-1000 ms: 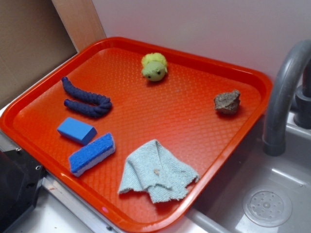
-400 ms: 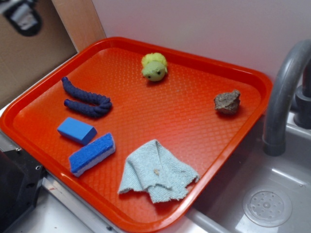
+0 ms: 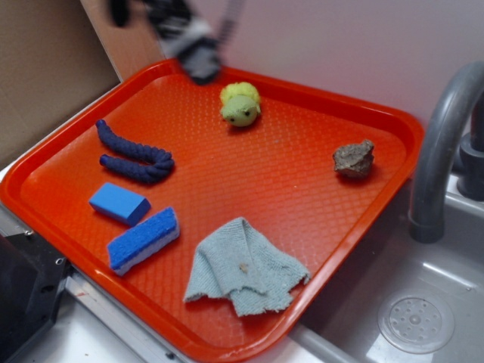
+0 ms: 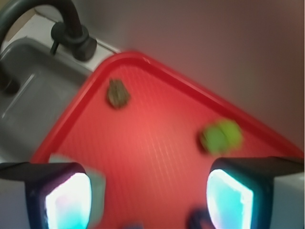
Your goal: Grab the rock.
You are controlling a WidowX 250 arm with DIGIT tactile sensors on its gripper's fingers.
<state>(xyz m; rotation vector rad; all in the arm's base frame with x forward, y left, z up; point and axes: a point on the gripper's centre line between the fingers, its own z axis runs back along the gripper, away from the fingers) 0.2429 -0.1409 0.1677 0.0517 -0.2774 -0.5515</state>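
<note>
The rock (image 3: 354, 159) is a rough grey-brown lump near the right edge of the red tray (image 3: 392, 121). In the wrist view the rock (image 4: 117, 93) lies near the tray's upper left rim. My gripper (image 3: 198, 54) is blurred with motion, high over the tray's far left corner, well away from the rock. In the wrist view the gripper (image 4: 148, 198) has its jaws wide apart and empty, with the tray floor between them.
A yellow-green plush toy (image 3: 240, 104) sits just right of the gripper. A dark blue rope (image 3: 134, 155), two blue sponges (image 3: 119, 203) (image 3: 143, 239) and a light blue cloth (image 3: 242, 268) lie on the tray. A grey faucet (image 3: 439, 151) and sink (image 3: 412, 321) are at right.
The gripper has swept in from the top left corner of the exterior view to above the tray's far left corner. The objects on the tray have not moved.
</note>
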